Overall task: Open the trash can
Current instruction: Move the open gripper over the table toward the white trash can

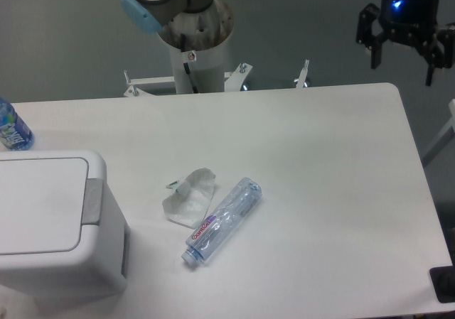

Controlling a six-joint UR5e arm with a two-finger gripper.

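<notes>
The trash can (60, 223) is a big boxy white bin at the table's front left, its flat lid down and a grey push-bar strip (93, 202) along the lid's right edge. My gripper (403, 62) hangs high at the far right, above the table's back right corner and far from the bin. Its dark fingers (375, 52) are spread apart with nothing between them.
A clear plastic bottle (222, 220) lies on its side mid-table beside a crumpled white wrapper (188, 197). A blue-labelled bottle (12, 128) stands at the left edge behind the bin. The arm's base (193, 45) rises at the table's back.
</notes>
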